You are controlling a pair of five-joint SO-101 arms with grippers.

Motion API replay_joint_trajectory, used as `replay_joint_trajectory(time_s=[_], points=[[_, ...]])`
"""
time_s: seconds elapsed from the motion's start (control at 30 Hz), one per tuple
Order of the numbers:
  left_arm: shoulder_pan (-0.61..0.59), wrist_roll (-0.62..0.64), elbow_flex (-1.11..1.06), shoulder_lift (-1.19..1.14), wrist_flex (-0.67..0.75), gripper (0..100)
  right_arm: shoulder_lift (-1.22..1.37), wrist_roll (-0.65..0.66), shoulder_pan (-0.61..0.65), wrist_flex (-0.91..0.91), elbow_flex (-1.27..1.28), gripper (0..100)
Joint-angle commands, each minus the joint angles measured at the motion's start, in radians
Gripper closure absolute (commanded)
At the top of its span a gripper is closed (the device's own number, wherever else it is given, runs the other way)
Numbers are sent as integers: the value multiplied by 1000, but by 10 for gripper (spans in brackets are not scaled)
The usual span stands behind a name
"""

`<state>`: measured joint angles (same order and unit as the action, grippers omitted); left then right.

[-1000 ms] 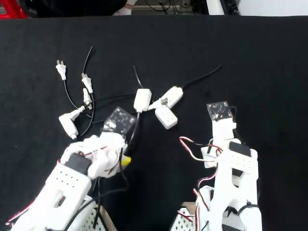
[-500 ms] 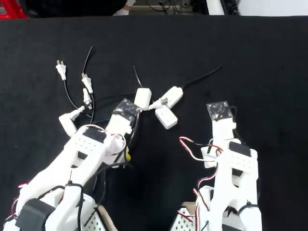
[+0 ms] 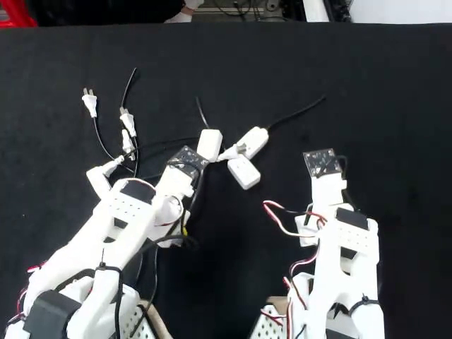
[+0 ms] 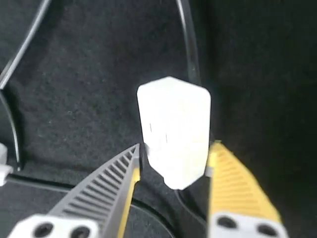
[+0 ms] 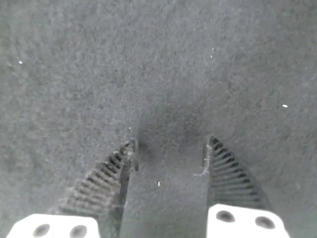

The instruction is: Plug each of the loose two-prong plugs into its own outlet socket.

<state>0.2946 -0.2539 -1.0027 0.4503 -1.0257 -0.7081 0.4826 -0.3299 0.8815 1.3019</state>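
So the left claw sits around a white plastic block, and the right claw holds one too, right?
No. The right gripper holds nothing: the right wrist view shows it open over bare black cloth. The left gripper does sit around the white plastic block.

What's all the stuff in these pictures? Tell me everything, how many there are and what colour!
Table cloth: one, black, under everything.
Loose plugs: three, white with black cords, two on the left side and one among the socket blocks.
Socket blocks: three, white, bunched in the middle.
Small white piece: one, on the cords by the plugs; too small to tell what it is.
Red thing: one, past the table's far left corner.
Arms: two, white, at the near edge.
Left gripper: one, at the near end of a socket block.
Right gripper: one, fingers open, over bare cloth.
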Motion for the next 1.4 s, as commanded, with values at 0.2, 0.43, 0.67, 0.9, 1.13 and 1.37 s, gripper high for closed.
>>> replay_joint_trajectory(time_s=[0.2,0.43,0.67,0.9,1.13,1.37], points=[[-33,-8,56,11,-21,956,-2,6,-12,-11,-4,783],[-30,-8,87,11,-107,971,-2,6,-12,-11,-4,783],[28,-41,88,11,-187,970,-2,8,-12,-11,-4,783],[142,-176,50,11,-235,970,-2,8,-11,-11,-2,783],[114,-354,84,11,-242,970,-2,8,-11,-11,-2,783],[31,-391,165,-2,-242,934,-2,8,-11,-11,-2,783]])
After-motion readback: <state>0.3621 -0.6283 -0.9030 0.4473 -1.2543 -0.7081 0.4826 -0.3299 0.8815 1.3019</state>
